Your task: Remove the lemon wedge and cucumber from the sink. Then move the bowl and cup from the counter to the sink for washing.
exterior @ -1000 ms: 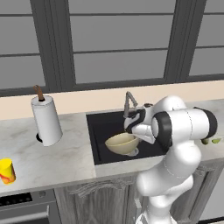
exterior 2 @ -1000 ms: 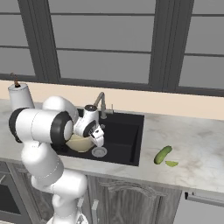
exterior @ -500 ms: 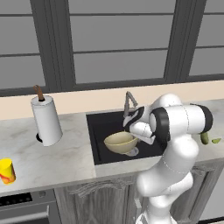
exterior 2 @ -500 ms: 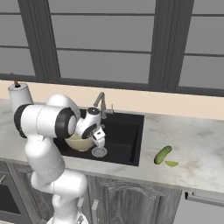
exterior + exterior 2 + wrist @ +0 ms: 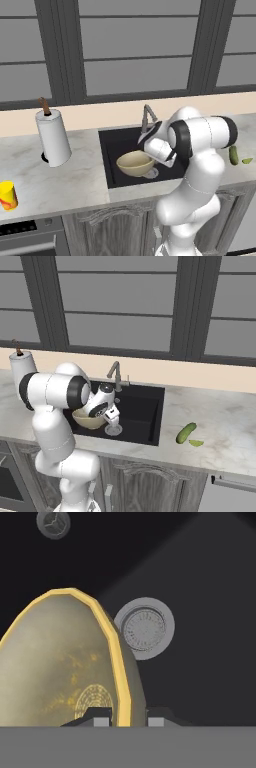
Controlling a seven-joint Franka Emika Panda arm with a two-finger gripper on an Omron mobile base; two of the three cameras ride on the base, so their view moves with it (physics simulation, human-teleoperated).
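Holding the bowl [image 5: 135,163] over the sink [image 5: 114,145] in the left base view, the gripper [image 5: 111,415] is keeping it at the basin's left side in the right base view, while in the hand view both fingertips [image 5: 100,716] are pinching its rim beside the drain [image 5: 145,628].

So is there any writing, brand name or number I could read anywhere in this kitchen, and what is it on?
None that can be read.
Small yellow cup on the grey marbled counter: red markings on its side, too small and blurred to tell whether they are letters.
Wide tan bowl held in the black sink: a faint round pattern inside, no words.
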